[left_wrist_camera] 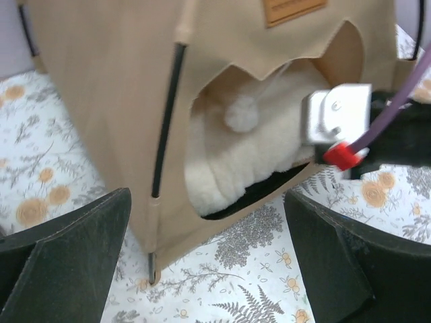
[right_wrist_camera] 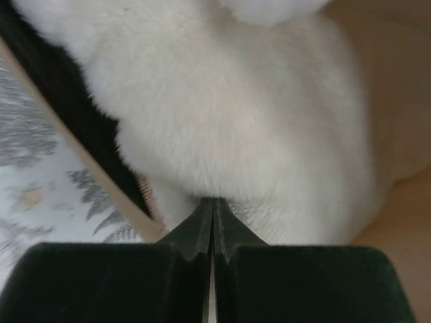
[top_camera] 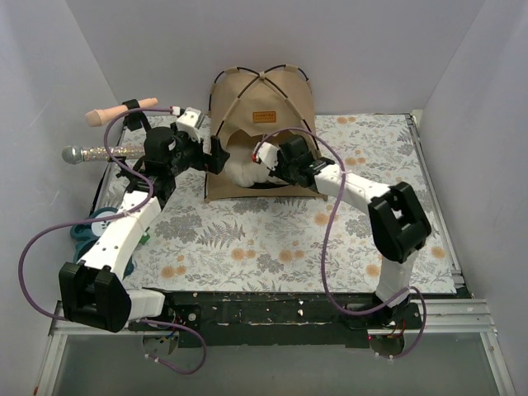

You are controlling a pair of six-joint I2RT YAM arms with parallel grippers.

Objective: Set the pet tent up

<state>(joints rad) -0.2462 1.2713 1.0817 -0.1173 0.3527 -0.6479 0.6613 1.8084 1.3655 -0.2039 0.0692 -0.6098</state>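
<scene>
The tan pet tent (top_camera: 262,99) stands upright at the back middle of the table, black poles crossing over its top and a brown label (top_camera: 264,116) above the arched doorway. A cream pillow (top_camera: 245,169) lies inside the doorway. My left gripper (top_camera: 218,155) is open beside the tent's front left corner, holding nothing; the left wrist view shows the tent wall (left_wrist_camera: 101,101), a pole (left_wrist_camera: 167,114), the pom-pom (left_wrist_camera: 241,114) and the pillow (left_wrist_camera: 229,161). My right gripper (top_camera: 266,161) is shut, its tips (right_wrist_camera: 213,200) pressed into the pillow (right_wrist_camera: 229,114) at the doorway sill.
A floral cloth (top_camera: 272,239) covers the table. Left of the tent lie a glittery microphone (top_camera: 87,153) and a peach-coloured handle (top_camera: 120,110). A teal object (top_camera: 82,235) sits at the left edge. White walls close in the back and both sides.
</scene>
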